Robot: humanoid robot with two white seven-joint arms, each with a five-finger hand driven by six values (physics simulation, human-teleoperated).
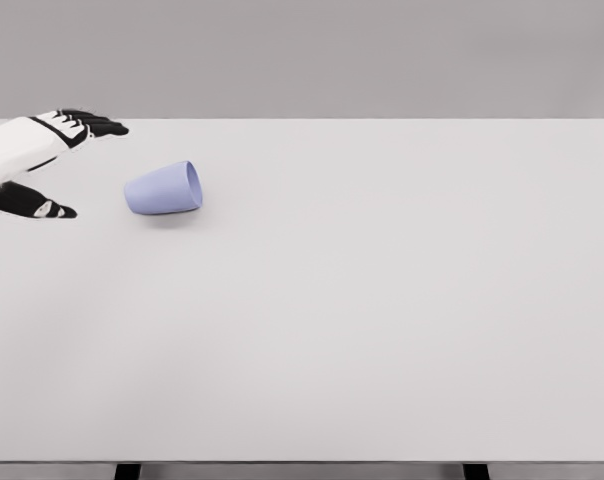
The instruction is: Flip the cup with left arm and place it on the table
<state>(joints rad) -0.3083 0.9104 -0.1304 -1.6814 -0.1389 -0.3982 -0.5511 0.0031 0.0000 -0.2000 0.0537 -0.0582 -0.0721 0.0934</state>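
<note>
While the cup (164,189) lies on its side at the desk's (382,300) far left, long axis running left-right and mouth facing right, its closed base faces the left hand (44,160). Hand: fingers spread, empty, just left of cup, not touching. Right arm not visible.

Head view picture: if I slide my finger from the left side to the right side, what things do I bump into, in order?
Left hand, fingers spread and holding nothing → the purple cup lying on its side, its opening facing right → then only the bare white table all the way to the right edge.
</note>
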